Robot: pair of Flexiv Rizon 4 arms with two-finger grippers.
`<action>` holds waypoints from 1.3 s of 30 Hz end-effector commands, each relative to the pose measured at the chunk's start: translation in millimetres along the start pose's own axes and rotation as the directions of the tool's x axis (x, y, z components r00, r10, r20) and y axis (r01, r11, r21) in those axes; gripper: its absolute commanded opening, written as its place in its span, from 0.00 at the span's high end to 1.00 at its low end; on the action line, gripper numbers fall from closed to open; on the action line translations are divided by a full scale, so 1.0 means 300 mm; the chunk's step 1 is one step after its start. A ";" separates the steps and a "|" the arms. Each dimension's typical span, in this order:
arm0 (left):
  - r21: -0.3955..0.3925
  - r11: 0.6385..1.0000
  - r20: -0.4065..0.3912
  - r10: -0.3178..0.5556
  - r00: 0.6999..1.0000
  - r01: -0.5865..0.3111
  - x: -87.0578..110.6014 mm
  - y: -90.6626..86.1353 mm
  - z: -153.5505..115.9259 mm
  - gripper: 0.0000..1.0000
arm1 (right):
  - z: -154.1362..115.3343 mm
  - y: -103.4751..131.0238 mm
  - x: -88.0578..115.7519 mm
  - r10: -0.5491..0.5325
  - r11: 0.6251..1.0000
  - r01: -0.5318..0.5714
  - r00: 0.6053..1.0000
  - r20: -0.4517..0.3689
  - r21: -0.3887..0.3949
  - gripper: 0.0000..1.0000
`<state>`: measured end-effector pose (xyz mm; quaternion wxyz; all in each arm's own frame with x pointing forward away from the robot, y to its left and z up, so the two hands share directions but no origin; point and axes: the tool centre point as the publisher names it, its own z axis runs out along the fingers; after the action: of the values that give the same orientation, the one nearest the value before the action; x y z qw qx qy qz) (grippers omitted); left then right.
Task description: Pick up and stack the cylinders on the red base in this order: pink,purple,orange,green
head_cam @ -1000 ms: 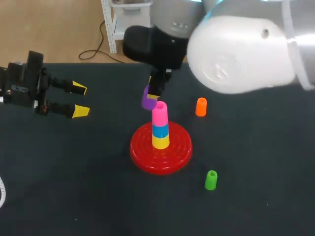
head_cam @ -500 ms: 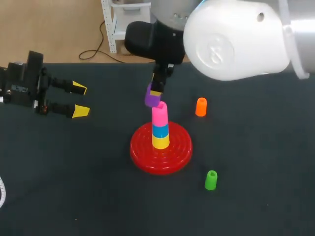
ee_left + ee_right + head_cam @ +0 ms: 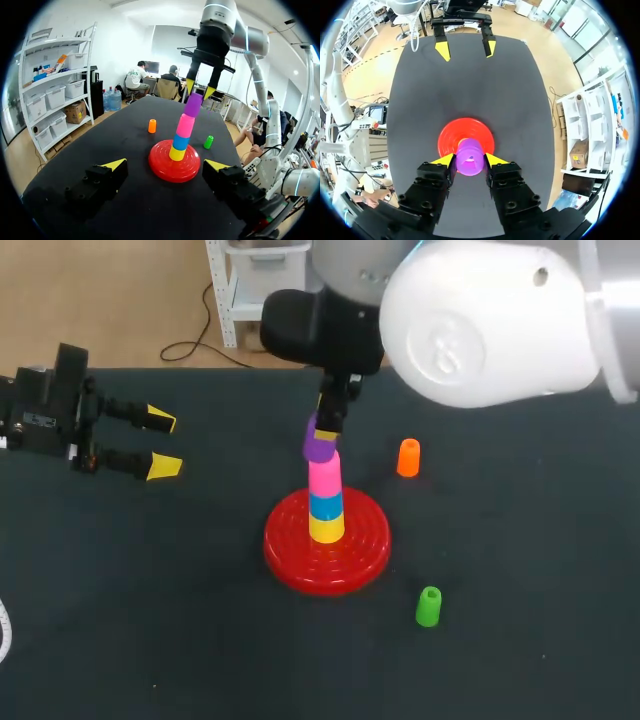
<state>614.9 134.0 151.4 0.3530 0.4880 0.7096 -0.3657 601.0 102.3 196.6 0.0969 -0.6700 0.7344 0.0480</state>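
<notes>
Seen from above and behind the robot, a black-covered table (image 3: 150, 640) fills the view, and its near edge is cut off. Nearest is a small green cylinder (image 3: 428, 606), standing upright on bare cloth at about 4 o'clock from the red base (image 3: 290, 558), apart from it. A thin white arc (image 3: 4, 632) is cut off at the near left edge; what it is cannot be told.

The round red base sits near the table's middle. A yellow cylinder (image 3: 326, 529), a blue cylinder (image 3: 325, 507) and a pink cylinder (image 3: 324, 478) stand stacked on its centre. Bare cloth lies all round the base, widest toward 6 and 8 o'clock.

Right above the pink cylinder, the right gripper (image 3: 470, 161) pinches the purple cylinder (image 3: 319, 449) between its yellow tips. The cylinder is tilted, with its lower rim at the pink top. Whether it is seated cannot be told. From the right wrist, the purple cylinder hides the stack below it.

At 10 o'clock from the base, well apart, the left gripper (image 3: 162, 443) hangs with its fingers spread and nothing between them. An orange cylinder (image 3: 408, 457) stands upright at about 1 o'clock. The right arm's white housing (image 3: 490, 325) hides the table's far right corner.
</notes>
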 end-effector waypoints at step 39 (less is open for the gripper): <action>-0.001 1.000 0.004 0.002 1.000 -0.002 0.004 0.000 0.000 0.00 | 0.037 -0.008 0.015 0.015 1.000 -0.015 1.000 -0.019 0.012 1.00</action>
<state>614.9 134.0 151.4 0.3530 0.4880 0.7096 -0.3657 602.3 98.7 187.1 0.0933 -0.6650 0.7400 0.0381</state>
